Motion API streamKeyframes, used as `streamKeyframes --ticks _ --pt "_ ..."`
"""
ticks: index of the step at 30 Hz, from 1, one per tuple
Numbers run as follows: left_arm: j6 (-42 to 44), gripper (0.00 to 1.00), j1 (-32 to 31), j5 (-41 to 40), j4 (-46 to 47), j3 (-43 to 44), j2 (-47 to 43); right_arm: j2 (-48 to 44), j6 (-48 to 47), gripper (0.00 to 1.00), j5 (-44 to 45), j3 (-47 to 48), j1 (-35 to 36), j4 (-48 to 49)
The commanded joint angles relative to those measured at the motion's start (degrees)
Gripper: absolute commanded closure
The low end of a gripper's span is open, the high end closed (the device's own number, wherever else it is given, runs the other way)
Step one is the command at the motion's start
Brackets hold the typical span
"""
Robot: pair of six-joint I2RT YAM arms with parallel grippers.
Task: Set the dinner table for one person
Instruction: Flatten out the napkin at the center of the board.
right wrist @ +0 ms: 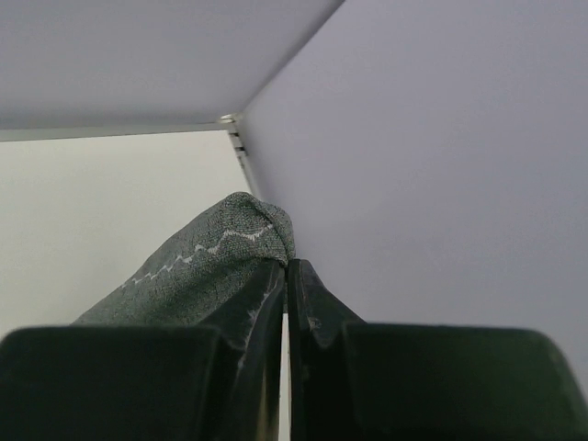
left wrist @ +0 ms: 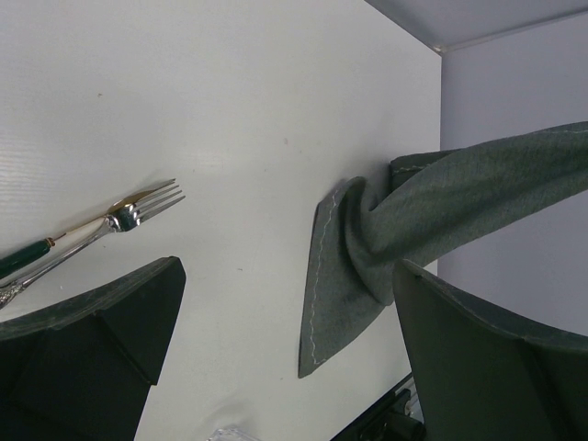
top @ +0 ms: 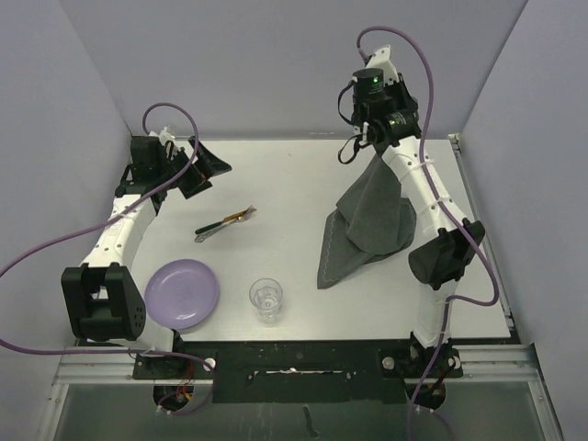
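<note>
The dinner table (top: 285,175) is the white top under both arms. My right gripper (top: 361,147) hangs high over its back right, shut on a corner of the dark grey cloth placemat (top: 367,220). The cloth hangs in a twisted cone with its lower edge resting on the table. In the right wrist view the gripper (right wrist: 288,266) pinches the stitched cloth (right wrist: 211,253) at its tips. My left gripper (top: 207,173) is open and empty at the back left. The left wrist view looks past its gripper (left wrist: 287,276) to the placemat (left wrist: 349,266).
A fork and a green-handled utensil (top: 224,223) lie together left of centre; the fork (left wrist: 138,213) also shows in the left wrist view. A purple plate (top: 181,293) sits near the front left and a clear glass (top: 265,299) stands beside it. Walls enclose the table.
</note>
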Motion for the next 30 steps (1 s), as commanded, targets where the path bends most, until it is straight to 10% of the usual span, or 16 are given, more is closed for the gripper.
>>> streamKeyframes --ticks 1,27,30 --pt "0.8 0.02 -0.7 0.8 3.3 1.9 -0.8 0.8 -10.0 1.00 9.6 -4.4 -0.2 12.5" --pt "-6.2 0.06 -17.8 17.4 36.5 -4.0 14.7 4.6 29.4 1.00 10.3 -20.7 -10.3 -19.8" --pt "-8.6 0.07 -18.7 19.0 40.7 -4.0 17.4 3.4 34.7 0.65 10.0 -21.2 -10.0 -25.2"
